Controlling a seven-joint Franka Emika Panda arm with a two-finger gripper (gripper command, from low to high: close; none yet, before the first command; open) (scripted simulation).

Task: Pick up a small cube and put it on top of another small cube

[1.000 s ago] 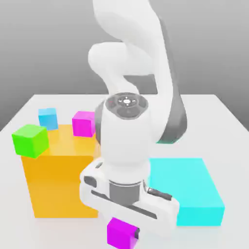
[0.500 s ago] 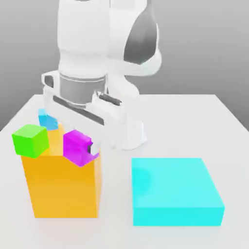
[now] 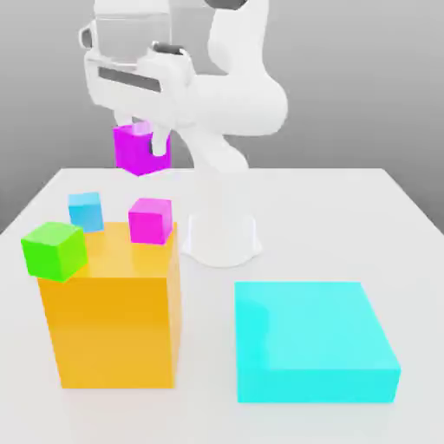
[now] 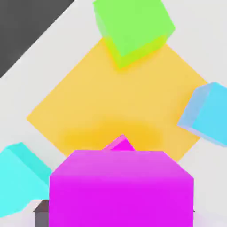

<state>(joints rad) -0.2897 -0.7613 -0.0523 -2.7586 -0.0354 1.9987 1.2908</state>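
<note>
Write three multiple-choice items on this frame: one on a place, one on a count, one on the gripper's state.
1. Where is the green cube?
A) on the cyan block
B) at a corner of the orange block's top
C) between the gripper's fingers

2. How many small cubes are there, the two large blocks left out?
A) two
B) three
C) four

3. What is the gripper doing?
A) holding a violet-magenta cube in the air
B) resting empty on the table
C) pushing the cyan block

Key:
1 B: the exterior view shows it at the orange block's near corner, on that view's left.
2 C: green, blue, the pinker magenta one and the held one make four.
3 A: the fingers grip the cube, raised above the orange block.
</note>
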